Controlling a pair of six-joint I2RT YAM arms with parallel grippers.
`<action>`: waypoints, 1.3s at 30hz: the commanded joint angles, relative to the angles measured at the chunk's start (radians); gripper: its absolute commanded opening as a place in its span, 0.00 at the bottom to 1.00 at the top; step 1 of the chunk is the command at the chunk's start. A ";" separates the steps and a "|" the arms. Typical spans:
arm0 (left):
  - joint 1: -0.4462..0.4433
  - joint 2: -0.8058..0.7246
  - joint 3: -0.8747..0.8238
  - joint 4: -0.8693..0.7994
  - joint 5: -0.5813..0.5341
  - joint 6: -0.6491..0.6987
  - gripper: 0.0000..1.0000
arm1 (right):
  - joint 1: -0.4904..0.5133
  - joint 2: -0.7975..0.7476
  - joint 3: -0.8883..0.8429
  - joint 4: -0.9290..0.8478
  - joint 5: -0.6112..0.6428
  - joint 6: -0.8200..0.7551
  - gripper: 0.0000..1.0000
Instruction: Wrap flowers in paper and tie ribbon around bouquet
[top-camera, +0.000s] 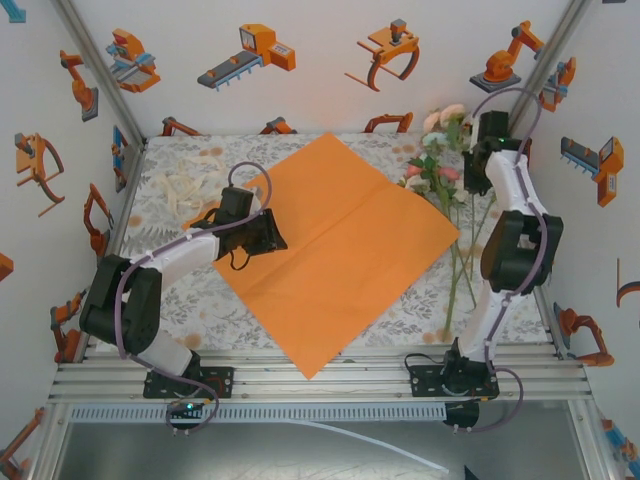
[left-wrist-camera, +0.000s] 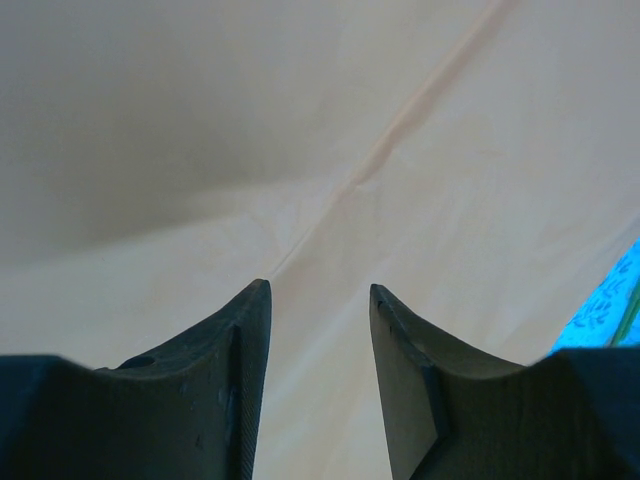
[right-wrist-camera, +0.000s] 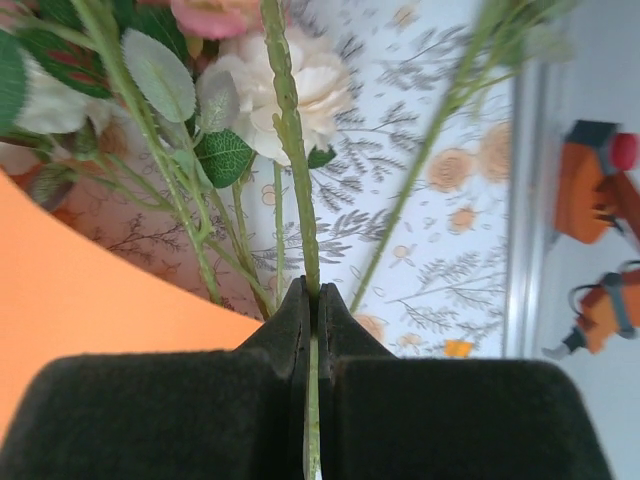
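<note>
pinching one thin green stem, the right gripper has its fingers pressed together on it, the stem running up from between the tips toward 12 o'clock in the wrist view. flowers fan out above the fingers there: a cream rose, a pink one at the top edge, green leaves at 10 o'clock.

top view: flowers lie at the paper's 2 o'clock, heads toward the far wall, long stems trailing down toward 6 o'clock along the right side of the tablecloth. right gripper sits just beside the blooms, at their 3 o'clock.

paper lies flat mid-table, set as a diamond, a fold crease crossing it. its corner at 3 o'clock reaches the stems.

left gripper hangs over the paper's 9 o'clock corner. wrist view: left gripper fingers apart, nothing between them, paper below looking pale, creased.

ribbon lies in a loose cream heap on the cloth at the paper's 10 o'clock, near the left gripper, apart from it.
</note>
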 joint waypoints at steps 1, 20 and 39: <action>0.007 -0.015 -0.001 0.046 0.016 -0.038 0.49 | -0.002 -0.126 0.038 0.032 0.035 0.046 0.00; 0.008 -0.662 -0.069 -0.354 -0.337 0.017 0.86 | 0.707 0.261 0.622 0.085 -0.292 0.603 0.00; 0.014 -0.710 -0.133 -0.335 -0.233 -0.042 0.97 | 0.785 0.720 0.734 0.132 -0.294 0.767 0.02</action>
